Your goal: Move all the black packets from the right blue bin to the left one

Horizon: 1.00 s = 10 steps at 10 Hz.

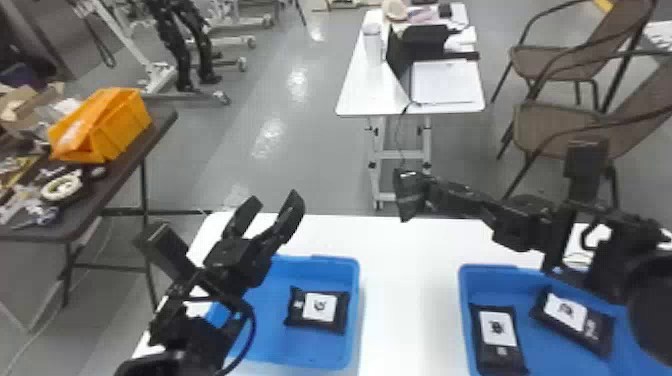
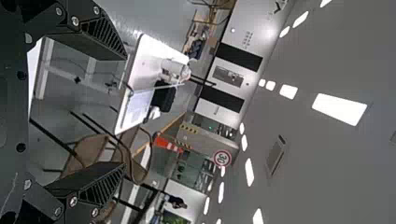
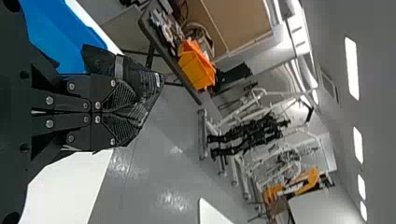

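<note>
A bulky, rounded black joint of the right arm (image 1: 652, 307) looms nearest the camera, well to the right of the left bin, a shallow blue plastic tray (image 1: 280, 345) on the white worktop (image 1: 410, 300). Beyond that bin, on its right, the right gripper (image 3: 133, 110) is closed with nothing in it, held up near the worktop's far edge. The left gripper (image 1: 274, 199) is above the bin's far side, its two fingers spread with nothing between them.

One black packet with a white label (image 1: 339, 312) lies flat inside the left bin. Well to its right, the matching right blue bin (image 1: 550, 359) holds an upright-labelled packet (image 1: 492, 345) and a slanted one (image 1: 595, 332).

The task looks about a third done: one packet delivered, two to fetch. Arms hide parts of both bins, so the full count cannot be told.
</note>
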Available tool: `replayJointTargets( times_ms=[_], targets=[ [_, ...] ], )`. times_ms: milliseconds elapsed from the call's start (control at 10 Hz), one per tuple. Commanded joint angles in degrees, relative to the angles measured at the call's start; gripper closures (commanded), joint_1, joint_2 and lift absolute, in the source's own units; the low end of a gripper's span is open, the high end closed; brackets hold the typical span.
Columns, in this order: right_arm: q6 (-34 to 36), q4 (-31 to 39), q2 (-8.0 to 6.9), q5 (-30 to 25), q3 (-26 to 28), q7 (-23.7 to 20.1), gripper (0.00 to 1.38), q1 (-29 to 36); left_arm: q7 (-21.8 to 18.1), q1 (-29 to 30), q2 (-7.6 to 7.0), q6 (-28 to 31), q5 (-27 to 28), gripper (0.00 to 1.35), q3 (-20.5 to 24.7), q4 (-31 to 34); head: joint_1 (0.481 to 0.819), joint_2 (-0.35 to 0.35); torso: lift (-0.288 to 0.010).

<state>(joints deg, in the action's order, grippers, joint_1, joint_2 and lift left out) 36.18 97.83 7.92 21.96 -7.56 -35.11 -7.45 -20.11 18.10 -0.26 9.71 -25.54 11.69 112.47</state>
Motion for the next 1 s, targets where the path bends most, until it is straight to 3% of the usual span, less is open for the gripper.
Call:
replayJointTargets(
  times_ms=[0,200,400,700,900],
  targets=[
    [-1.64,-4.32,-0.27,2.39,-2.99,-2.68,1.29,-4.41,0.25,-1.92,0.41,2.06,-6.45,0.23,-1.94,-0.84,0.695,0.224,0.0],
    [-3.48,-10.74,-0.71,8.98,-6.07,-8.04,1.29,-8.72,1.57,-3.33,0.41,0.66,-13.83,0.23,-5.72,-3.39,0.695,0.236,0.0],
    [-3.75,-12.93,-1.06,11.97,-7.47,-8.66,1.29,-9.78,1.74,-4.03,0.41,0.04,-15.33,0.23,-7.04,-3.66,0.688,0.236,0.0],
    [-3.66,-15.66,-1.24,13.46,-9.5,-8.75,1.29,-11.27,2.18,-4.74,-1.23,-0.13,-18.14,0.23,-9.23,-3.66,0.679,0.235,0.0],
    [-3.92,-16.89,-1.33,13.81,-10.55,-8.75,1.29,-11.97,2.18,-5.0,-1.58,1.01,-18.67,0.23,-10.2,-3.57,0.68,0.234,0.0]
  ],
)
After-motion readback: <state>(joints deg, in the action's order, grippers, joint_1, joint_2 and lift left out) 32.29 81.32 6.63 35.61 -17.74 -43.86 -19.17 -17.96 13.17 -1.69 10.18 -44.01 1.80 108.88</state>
